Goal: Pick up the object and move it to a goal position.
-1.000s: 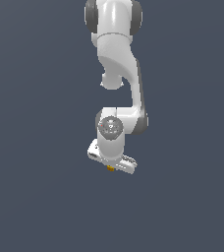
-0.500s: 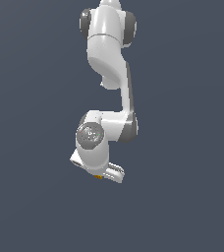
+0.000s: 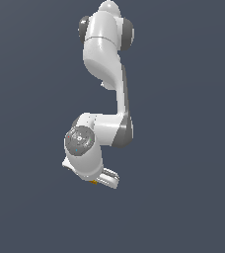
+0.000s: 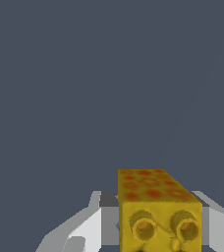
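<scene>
Panda arm (image 3: pixel 107 74) bent at the elbow, wrist tilted, gripper (image 3: pixel 98 182) low in the exterior view. Jaws clenched on the object (image 4: pixel 155 209): wrist view shows the yellow-orange block with darker red-orange spots seated between the two white fingers (image 4: pixel 87 229), one on each side, touching it. In the exterior view only a small orange sliver of the object (image 3: pixel 93 182) shows under the hand. Around the jaws: uniform grey-blue background, nothing near the object, nothing obstructing.
</scene>
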You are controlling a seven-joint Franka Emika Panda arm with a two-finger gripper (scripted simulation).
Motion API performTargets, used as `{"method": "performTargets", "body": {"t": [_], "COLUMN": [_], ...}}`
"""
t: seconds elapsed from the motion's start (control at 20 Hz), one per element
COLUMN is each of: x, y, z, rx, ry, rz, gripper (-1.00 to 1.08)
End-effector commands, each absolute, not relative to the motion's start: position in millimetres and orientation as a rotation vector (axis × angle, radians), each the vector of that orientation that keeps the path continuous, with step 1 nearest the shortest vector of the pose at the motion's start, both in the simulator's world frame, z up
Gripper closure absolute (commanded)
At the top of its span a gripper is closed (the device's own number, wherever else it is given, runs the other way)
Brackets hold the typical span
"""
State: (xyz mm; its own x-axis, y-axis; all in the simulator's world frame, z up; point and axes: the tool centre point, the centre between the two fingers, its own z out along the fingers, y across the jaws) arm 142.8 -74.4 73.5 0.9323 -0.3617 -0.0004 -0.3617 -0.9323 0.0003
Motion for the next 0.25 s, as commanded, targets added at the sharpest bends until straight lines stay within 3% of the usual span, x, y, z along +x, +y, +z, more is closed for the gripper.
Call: {"method": "performTargets", "body": {"t": [0.0,0.2], "x": [145.2,146.1], "y": [-76.3,-77.2], "z": [74.8,75.1], "rx": [3.088,3.088], "ry": [-0.577,-0.578], "rz": [0.0,0.0], "gripper": [1.08,1.08]}}
